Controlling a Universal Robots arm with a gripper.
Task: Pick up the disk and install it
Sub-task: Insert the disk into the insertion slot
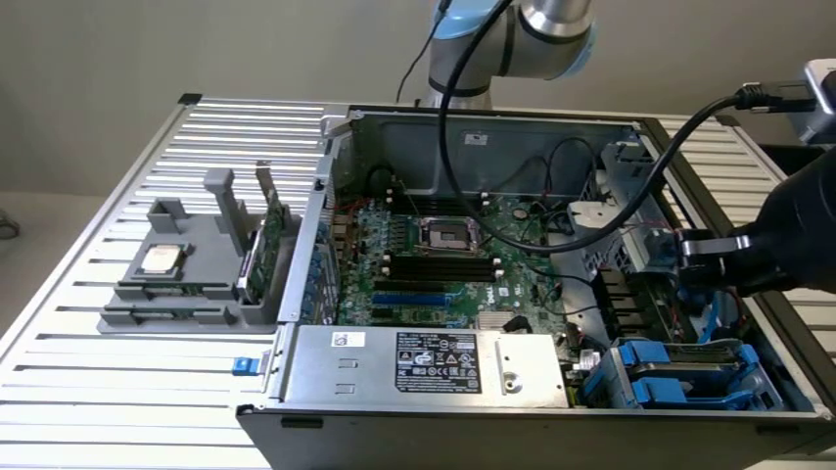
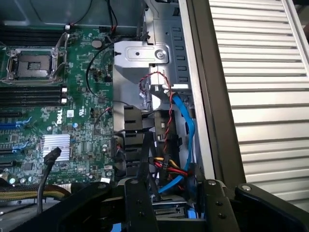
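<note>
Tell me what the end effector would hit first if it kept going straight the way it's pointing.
Probably the blue cable and the red, yellow and black wires tangled straight ahead of the end effector, beside the case wall. Depth is unclear, so take that as likely.

motherboard: open case | chip, green card: grey holder (card upright)

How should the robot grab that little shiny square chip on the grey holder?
Come straight down from above and pinch two opposite side edges of the chip. It lies flat, face up, on the grey holder, so its thin edges are probably the only parts to close on.
</note>
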